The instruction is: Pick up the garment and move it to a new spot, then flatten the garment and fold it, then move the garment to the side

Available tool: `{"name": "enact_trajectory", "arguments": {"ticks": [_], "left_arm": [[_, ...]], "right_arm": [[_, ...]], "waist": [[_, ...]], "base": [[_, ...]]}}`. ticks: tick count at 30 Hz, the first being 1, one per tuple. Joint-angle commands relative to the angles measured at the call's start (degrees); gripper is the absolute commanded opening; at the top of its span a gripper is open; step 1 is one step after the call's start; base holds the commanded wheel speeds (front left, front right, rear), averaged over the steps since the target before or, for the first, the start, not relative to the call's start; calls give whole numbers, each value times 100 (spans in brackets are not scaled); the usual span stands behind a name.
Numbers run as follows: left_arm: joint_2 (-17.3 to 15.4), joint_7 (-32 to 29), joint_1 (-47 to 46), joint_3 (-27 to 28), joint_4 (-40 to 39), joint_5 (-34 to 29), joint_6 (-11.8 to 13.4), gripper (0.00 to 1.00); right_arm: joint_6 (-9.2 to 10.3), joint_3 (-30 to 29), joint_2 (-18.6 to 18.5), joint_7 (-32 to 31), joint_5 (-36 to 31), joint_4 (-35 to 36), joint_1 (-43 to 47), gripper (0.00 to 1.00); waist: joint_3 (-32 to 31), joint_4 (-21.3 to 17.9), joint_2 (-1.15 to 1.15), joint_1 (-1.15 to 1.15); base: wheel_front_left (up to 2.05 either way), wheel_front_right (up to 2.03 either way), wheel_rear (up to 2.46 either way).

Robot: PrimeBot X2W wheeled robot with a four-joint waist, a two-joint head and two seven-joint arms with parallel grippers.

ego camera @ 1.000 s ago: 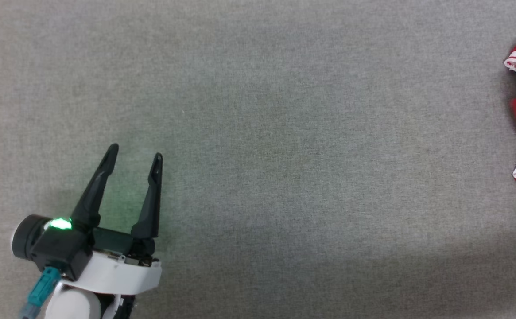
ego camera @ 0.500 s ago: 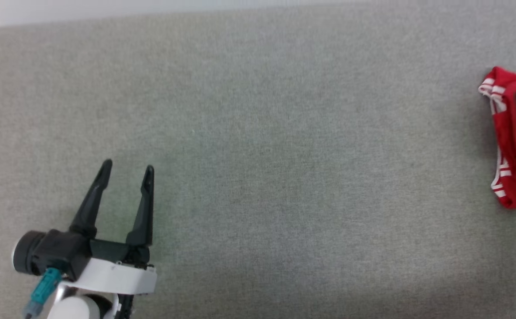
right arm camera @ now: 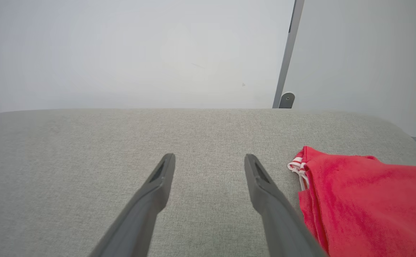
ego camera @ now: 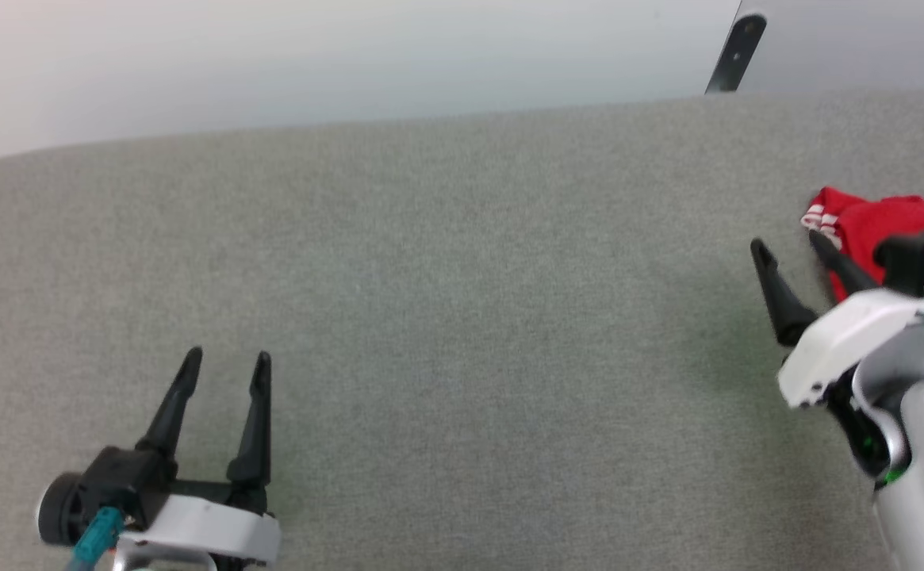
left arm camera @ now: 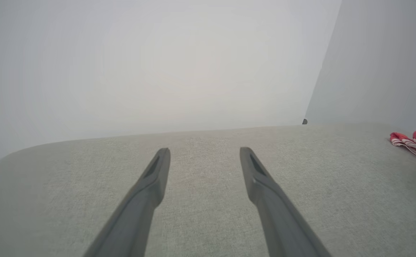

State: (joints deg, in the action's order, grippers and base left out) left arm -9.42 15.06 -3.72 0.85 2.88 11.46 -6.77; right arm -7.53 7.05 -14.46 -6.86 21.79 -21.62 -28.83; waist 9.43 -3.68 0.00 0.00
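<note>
The garment (ego camera: pixel 866 226), red with white-and-red striped trim, lies folded at the far right of the grey fabric surface (ego camera: pixel 462 317); its right part is hidden behind my right wrist. In the right wrist view the garment (right arm camera: pixel 365 203) lies just right of my fingers, apart from them. My right gripper (ego camera: pixel 787 247) hangs open beside the garment's left edge, nothing between its fingers (right arm camera: pixel 158 185). My left gripper (ego camera: pixel 226 361) stands open at the lower left, far from the garment, which shows as a red strip (left arm camera: pixel 413 141) at the right edge of the left wrist view.
The grey surface ends in a rounded far edge (ego camera: pixel 350 127) against a pale wall (ego camera: pixel 311 55). A dark metal post (ego camera: pixel 735 51) rises behind the surface near the far right corner, seen too in the right wrist view as a grey post (right arm camera: pixel 286 64).
The head camera has tilted up, so the wall and far edge came into view. My right gripper has drawn off the garment to its left side, open. The left arm has risen and shifted a little.
</note>
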Motion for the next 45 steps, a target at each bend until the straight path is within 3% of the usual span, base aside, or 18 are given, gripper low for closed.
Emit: {"name": "enact_trajectory", "arguments": {"ticks": [1,8,24,45], "left_arm": [[15,10,77,30,32,-15,45,100],[75,9,426,112,180,66,101,100],[131,-155,1693,431,-540,266,385,100],[83,-312,1776,299,-828,325,450,100]], "right_arm": [[10,-40,15,59,25,43,128,100],[10,-273,192,254,-92,495,984,100],[10,-988,451,-378,-240,2303,2431,100],[10,-972,525,-585,-174,2612,2543,100]], "waist": [[-218,-24,0,0],[-598,-56,0,0],[-912,-86,0,0],[-916,-56,0,0]], "base": [[0,0,0],[0,0,0],[0,0,0],[0,0,0]]}}
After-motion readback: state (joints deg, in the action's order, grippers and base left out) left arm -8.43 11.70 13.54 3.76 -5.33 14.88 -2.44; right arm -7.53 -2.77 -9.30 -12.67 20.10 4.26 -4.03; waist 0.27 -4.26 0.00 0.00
